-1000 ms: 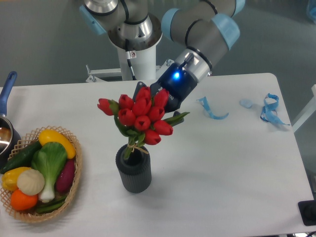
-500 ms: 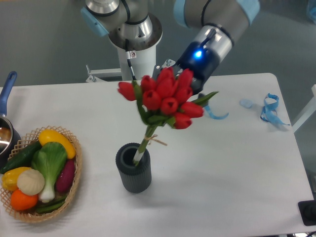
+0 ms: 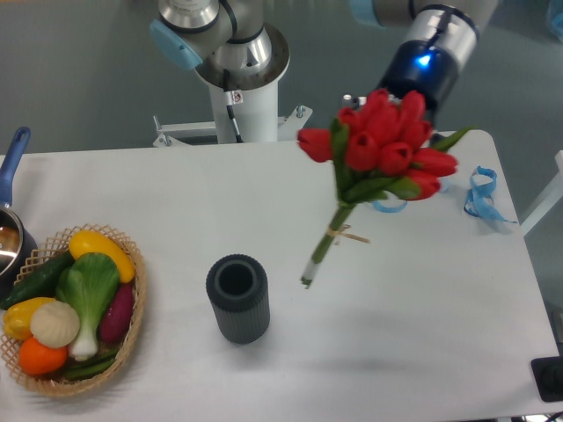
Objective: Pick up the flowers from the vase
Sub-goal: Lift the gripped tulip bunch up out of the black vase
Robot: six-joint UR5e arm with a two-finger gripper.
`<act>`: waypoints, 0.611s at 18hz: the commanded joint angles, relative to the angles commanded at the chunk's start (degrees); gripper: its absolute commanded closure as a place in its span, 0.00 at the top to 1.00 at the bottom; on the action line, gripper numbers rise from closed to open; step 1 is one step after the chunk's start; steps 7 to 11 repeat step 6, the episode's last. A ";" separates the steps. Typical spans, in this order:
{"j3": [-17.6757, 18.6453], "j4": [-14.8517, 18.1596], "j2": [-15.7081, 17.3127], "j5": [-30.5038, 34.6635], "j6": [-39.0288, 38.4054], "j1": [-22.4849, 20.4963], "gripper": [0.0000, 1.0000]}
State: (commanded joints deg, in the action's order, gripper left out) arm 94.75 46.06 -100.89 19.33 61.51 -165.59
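Note:
The flowers [image 3: 380,145], red tulip buds with green leaves and twine-tied stems, hang in the air to the right of the vase, stems pointing down-left and clear of it. My gripper [image 3: 406,97] is behind the buds, shut on the bunch; its fingers are hidden by the blooms. The vase [image 3: 237,298], a short dark grey ribbed cylinder, stands upright on the white table [image 3: 396,334] with its round mouth showing nothing inside.
A wicker basket [image 3: 132,303] with colourful vegetables sits at the left front. A pot with a blue handle [image 3: 12,158] is at the far left edge. Blue ribbon pieces [image 3: 479,195] lie at the back right. The robot base [image 3: 237,97] stands behind the table.
The arm has lifted up and to the right with the flowers. Their stems have come fully out of the vase, which stays in place.

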 joint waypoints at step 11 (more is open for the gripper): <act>0.61 0.17 -0.27 1.50 1.33 0.09 0.36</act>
